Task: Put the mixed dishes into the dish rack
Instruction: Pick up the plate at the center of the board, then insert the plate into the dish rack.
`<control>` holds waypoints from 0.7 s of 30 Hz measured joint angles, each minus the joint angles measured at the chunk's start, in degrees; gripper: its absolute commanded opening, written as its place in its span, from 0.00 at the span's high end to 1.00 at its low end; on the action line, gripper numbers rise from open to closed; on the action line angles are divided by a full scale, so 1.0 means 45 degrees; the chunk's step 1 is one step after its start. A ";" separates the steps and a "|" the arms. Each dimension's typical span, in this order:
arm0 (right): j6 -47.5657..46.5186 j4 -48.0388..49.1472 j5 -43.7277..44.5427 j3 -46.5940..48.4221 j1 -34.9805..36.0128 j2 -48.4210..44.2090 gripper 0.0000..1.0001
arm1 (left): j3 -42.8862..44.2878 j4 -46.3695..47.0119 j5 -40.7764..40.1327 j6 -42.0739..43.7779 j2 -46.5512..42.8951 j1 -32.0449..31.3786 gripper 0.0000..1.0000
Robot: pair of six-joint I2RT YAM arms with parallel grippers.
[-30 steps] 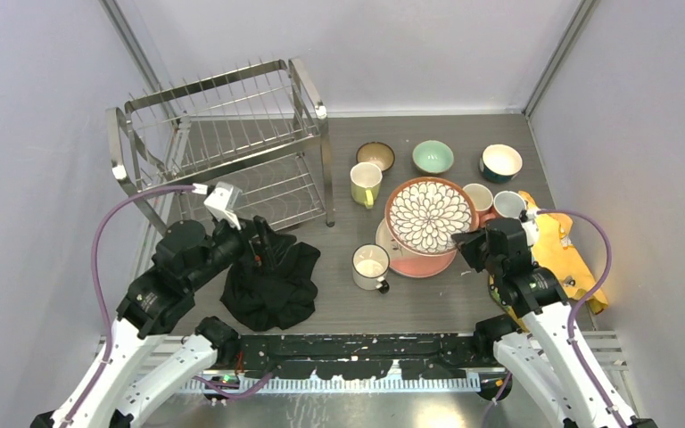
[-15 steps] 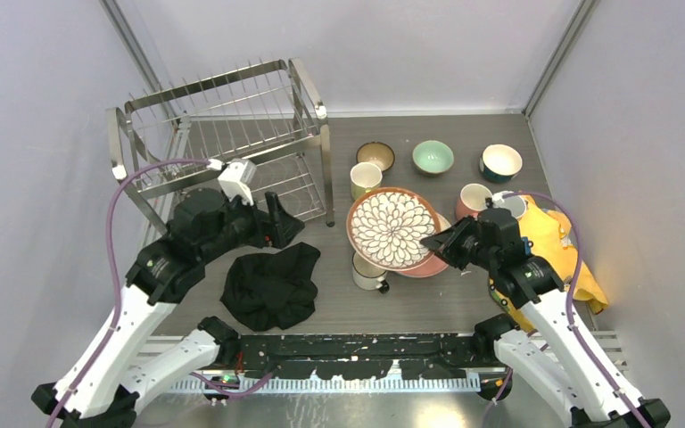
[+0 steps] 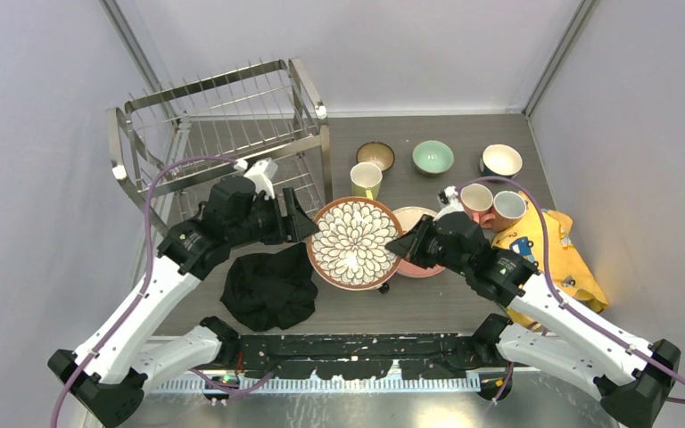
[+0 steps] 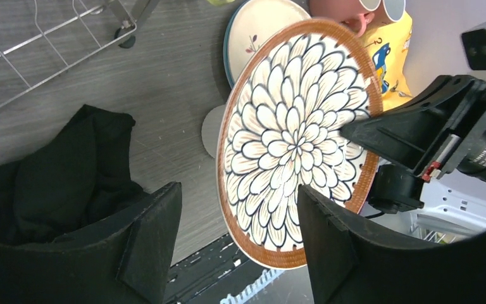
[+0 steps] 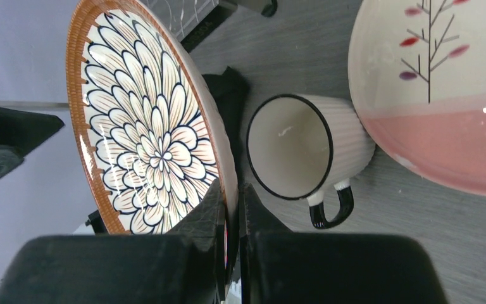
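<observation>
The flower-patterned plate [image 3: 354, 242] is pinched at its right rim by the right gripper [image 5: 231, 196], whose jaws are closed tight on the edge. It is held tilted off the table, over the white mug [image 5: 294, 155]. The left gripper [image 4: 239, 193] is spread wide with nothing grasped, the plate's left rim just ahead of its 2 fingers, the dish rack [image 3: 223, 134] just behind it and the black cloth [image 3: 268, 285] beneath it.

The flower plate [image 3: 354, 242], pinched in my right gripper [image 3: 403, 245], fills the gap between my arms. My left gripper [image 3: 303, 223] stands spread at its other rim. The dish rack [image 3: 223, 134] and yellow mug [image 3: 366, 178] crowd behind it, with the black cloth [image 3: 268, 285] and white mug [image 5: 297, 152] below. I have room along the near table [image 3: 446, 308].
</observation>
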 measured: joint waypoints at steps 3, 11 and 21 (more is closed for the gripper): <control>-0.0185 0.0476 0.0573 0.0024 0.0233 -0.0015 0.99 | -0.0291 0.0000 0.0015 -0.0277 0.0005 0.0000 0.37; -0.0335 0.1326 0.1103 0.0044 0.0418 -0.0063 0.99 | -0.0923 0.0189 0.0379 -0.0709 0.0053 0.0000 0.43; -0.0379 0.2074 0.1151 0.0039 0.0719 -0.0024 0.99 | -0.1287 0.0738 0.0874 -0.1292 0.0238 0.0000 0.64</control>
